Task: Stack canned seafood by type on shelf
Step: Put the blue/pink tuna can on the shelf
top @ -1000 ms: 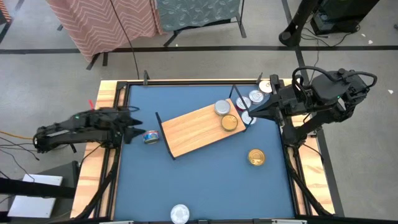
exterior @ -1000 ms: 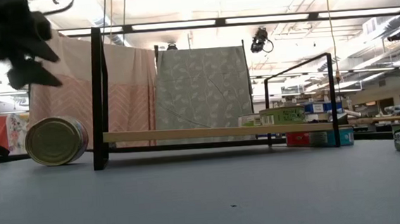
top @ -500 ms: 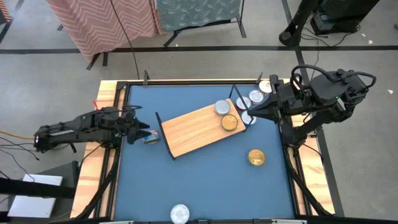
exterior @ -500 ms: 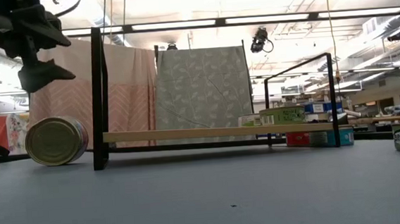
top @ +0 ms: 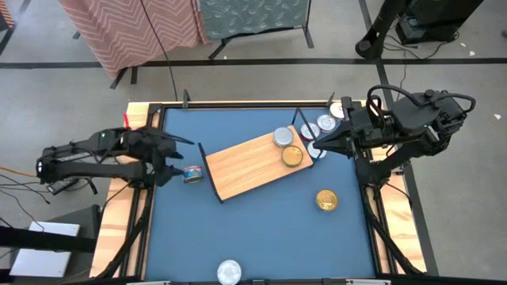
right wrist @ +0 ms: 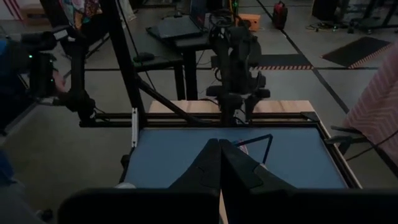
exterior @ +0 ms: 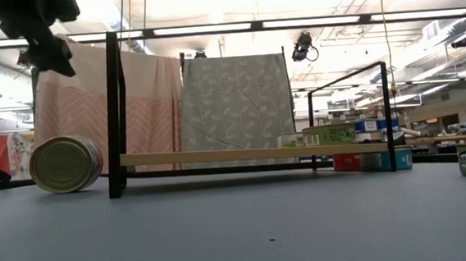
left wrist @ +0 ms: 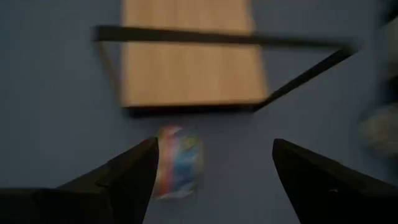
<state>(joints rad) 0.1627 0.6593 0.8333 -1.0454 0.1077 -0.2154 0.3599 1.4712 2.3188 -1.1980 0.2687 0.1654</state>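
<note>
A tin with a blue side label (top: 192, 174) lies on its curved side on the blue table, just left of the shelf (top: 253, 165); its gold end faces the low view (exterior: 65, 164). My left gripper (top: 178, 158) hangs open above and left of it, touching nothing; in the left wrist view the tin (left wrist: 179, 160) shows below the left gripper (left wrist: 214, 149). A silver tin (top: 283, 138) and a gold tin (top: 292, 156) sit on the shelf's right end. My right gripper (top: 311, 146) hovers shut and empty high over that end.
Several silver tins (top: 325, 123) sit on the table behind the shelf's right end. A gold tin (top: 326, 200) stands at the right, a silver tin (top: 229, 271) at the near edge. A wooden rim (top: 139, 119) borders the table. Blue surface lies bare in the middle front.
My left gripper has risen above the lying tin and rolled about its own line, staying open. The tin has not moved.
</note>
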